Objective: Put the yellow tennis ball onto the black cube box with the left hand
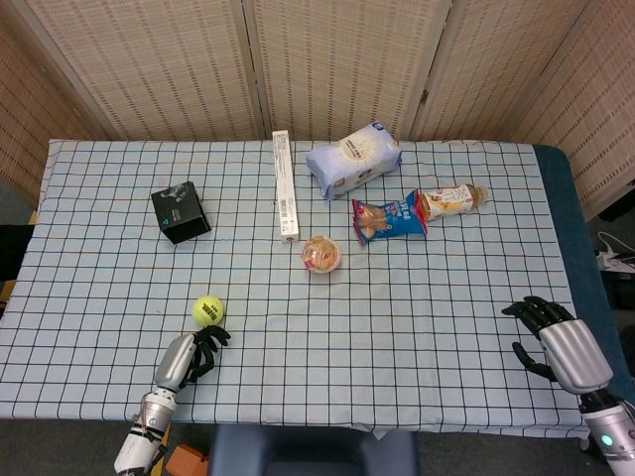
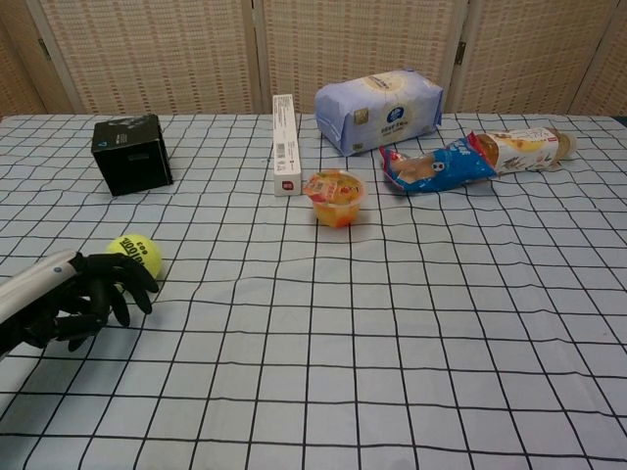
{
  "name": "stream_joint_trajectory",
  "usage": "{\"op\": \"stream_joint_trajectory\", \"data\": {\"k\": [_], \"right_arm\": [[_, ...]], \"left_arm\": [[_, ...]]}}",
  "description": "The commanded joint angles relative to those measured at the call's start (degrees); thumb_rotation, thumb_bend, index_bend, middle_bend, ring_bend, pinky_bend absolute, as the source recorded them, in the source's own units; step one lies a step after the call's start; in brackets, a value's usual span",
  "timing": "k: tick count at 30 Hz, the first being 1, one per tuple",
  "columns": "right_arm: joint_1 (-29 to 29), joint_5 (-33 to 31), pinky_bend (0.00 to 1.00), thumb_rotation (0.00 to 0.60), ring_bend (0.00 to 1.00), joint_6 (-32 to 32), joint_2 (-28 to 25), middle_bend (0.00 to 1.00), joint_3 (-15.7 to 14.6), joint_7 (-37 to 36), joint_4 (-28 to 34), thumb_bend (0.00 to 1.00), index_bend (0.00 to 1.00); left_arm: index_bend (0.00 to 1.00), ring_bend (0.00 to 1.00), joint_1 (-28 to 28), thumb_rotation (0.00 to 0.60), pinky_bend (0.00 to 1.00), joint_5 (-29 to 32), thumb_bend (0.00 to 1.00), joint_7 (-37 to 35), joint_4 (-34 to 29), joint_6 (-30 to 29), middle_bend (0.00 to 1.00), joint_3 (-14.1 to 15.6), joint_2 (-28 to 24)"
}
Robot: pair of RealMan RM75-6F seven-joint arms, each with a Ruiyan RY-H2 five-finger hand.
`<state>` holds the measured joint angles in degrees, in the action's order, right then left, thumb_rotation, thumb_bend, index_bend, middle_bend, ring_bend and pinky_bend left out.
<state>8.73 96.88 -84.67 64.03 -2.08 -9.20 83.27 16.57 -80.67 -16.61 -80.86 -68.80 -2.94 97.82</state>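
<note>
Left hand (image 2: 83, 294) low over the checkered tablecloth (image 2: 392, 323) at the near left edge, fingers (image 2: 125, 281) loosely spread and curled forward, holding nothing. Yellow tennis ball (image 2: 135, 256) sits on the cloth right at the fingertips, just beyond them; chest view has the dark fingers overlapping its lower edge, cannot tell if they touch. Head view shows the same: ball (image 1: 207, 310) just past the left hand (image 1: 191, 352).

Black cube box (image 2: 131, 154) is well beyond the fingers, toward the far left of the table, nothing on top of it (image 1: 181, 211).

Right hand (image 1: 551, 337) is held up over the near right table edge, fingers apart and slightly curled, empty, far from everything.

Between the fingers and the far edge, off to the right: fruit cup (image 2: 335, 197), long white carton (image 2: 285, 144), white-blue bag (image 2: 379, 110), blue snack packet (image 2: 436, 164), bottle lying flat (image 2: 524, 148).
</note>
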Motion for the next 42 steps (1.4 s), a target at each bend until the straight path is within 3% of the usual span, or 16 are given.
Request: {"op": "stream_joint_trajectory", "data": {"k": [1, 21, 42], "right_arm": [[-0.03, 0.02, 0.28, 0.6, 0.16, 0.0, 0.04, 0.28, -0.04, 0.02, -0.04, 0.32, 0.28], [0.08, 0.09, 0.28, 0.6, 0.17, 0.37, 0.11, 0.28, -0.18, 0.38, -0.05, 0.32, 0.28], [0.15, 0.04, 0.28, 0.6, 0.16, 0.66, 0.16, 0.28, -0.25, 0.53, -0.11, 0.32, 0.28]], "left_arm": [[0.39, 0.46, 0.53, 0.6, 0.74, 0.89, 0.92, 0.41, 0.74, 1.19, 0.42, -0.37, 0.16], [0.38, 0.46, 3.61, 0.6, 0.74, 3.78, 0.92, 1.58, 0.73, 5.43, 0.42, -2.93, -0.6], [0.38, 0.46, 8.64, 0.6, 0.74, 8.68, 0.92, 4.25, 7.02, 10.43, 0.42, -7.4, 1.71]]}}
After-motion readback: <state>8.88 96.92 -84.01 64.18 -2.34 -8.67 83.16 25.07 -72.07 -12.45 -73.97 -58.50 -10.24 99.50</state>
